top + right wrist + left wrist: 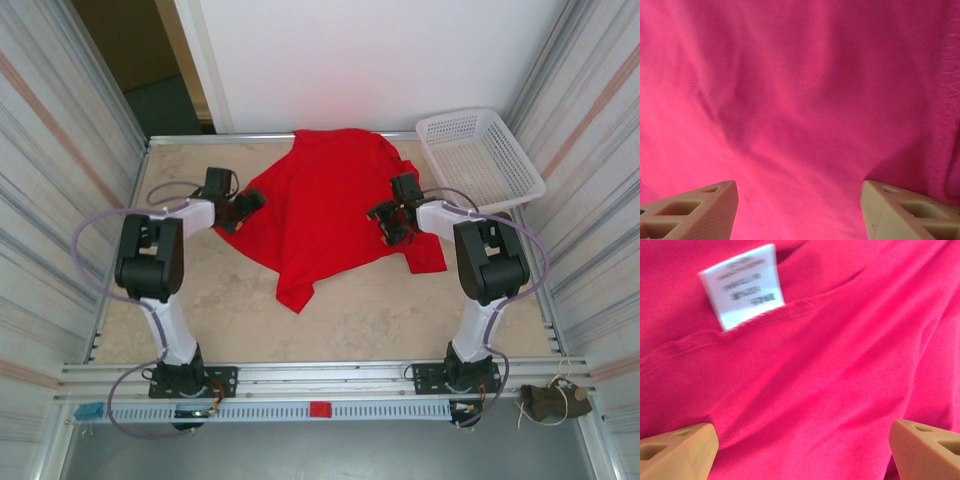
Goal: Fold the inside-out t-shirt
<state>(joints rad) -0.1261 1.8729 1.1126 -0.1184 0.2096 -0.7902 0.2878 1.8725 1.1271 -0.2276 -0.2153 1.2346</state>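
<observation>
The inside-out t-shirt (330, 200) is bright red and lies rumpled across the middle of the table, one corner pointing toward the near edge. My left gripper (245, 205) is at the shirt's left edge. In the left wrist view its tan fingers (677, 452) stand wide apart over red cloth (840, 365), the left gripper (802, 450) open, with a white care label (742, 287) on a seam just ahead. My right gripper (385, 215) hovers over the shirt's right side. Its fingers (690, 212) are also spread, the right gripper (799, 210) open above smooth red fabric (805, 100).
A white plastic basket (480, 155) stands at the back right corner. Striped curtains close in both sides of the beige table (400, 320). A metal rail (330, 378) runs along the near edge, with a small brown object (550, 400) at its right end.
</observation>
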